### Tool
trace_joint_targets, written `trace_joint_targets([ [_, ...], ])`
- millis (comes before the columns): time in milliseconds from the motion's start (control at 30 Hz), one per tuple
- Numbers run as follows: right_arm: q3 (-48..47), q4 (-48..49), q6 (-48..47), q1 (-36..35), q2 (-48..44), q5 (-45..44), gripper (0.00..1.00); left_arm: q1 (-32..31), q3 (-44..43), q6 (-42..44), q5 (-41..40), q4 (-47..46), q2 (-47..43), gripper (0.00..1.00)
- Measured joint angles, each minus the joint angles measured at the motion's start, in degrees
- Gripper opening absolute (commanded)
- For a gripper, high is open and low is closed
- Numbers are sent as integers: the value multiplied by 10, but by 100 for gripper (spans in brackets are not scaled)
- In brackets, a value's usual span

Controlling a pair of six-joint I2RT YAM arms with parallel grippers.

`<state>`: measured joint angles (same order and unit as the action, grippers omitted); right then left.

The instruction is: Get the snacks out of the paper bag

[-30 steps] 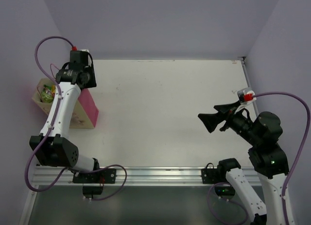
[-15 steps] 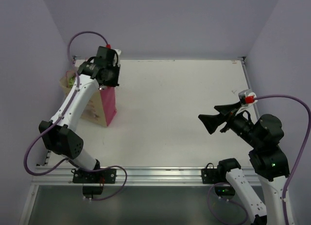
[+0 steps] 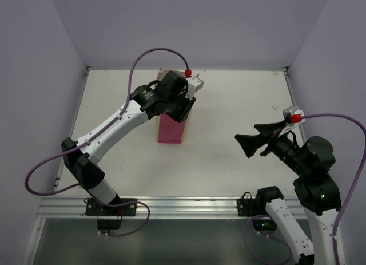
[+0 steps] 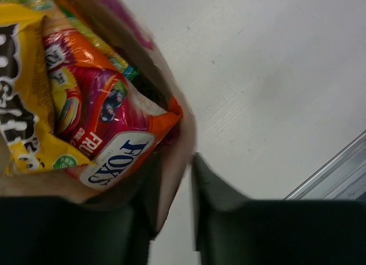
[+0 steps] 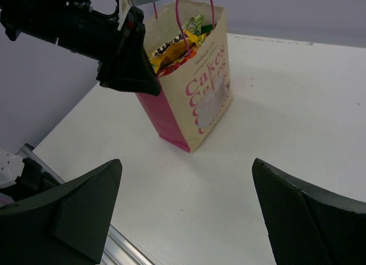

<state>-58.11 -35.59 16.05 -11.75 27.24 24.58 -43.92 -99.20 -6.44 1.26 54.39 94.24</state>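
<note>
Pinching paper bag wall beside snacks: L end effector; R end effector spread.

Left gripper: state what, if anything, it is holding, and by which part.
The left gripper holds the paper bag by its top rim, pinching the wall with one finger inside the bag and one outside.

The paper bag carries the word "Cakes" in pink script on its cream side, with more lines of similar lettering below it that are too small to read surely. Inside, an orange and magenta packet bears "FOX'S" in dark blue on a white oval, beside a cut-off "FRU". A yellow packet shows large brown letters, cropped too far to read.
</note>
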Motion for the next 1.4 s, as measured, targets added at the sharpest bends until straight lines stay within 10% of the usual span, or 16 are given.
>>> trace_joint_targets([
  [233,0,0,0,0,0,-1,99,2,-32,-34,-63,10,-13,83],
  [467,0,-3,-1,0,0,0,99,7,-47,-125,-162,-7,-88,87],
  [667,0,-4,-2,0,0,0,99,125,39,-177,-201,-61,-183,78],
  [967,-12,-8,-5,-1,13,0,99,149,82,-180,-150,-138,-78,70],
  [1300,-34,-4,-5,-2,57,22,99,158,88,-164,-167,-190,-39,0],
  [1400,-49,16,5,-7,92,36,99,162,86,-144,-172,-196,-34,0],
])
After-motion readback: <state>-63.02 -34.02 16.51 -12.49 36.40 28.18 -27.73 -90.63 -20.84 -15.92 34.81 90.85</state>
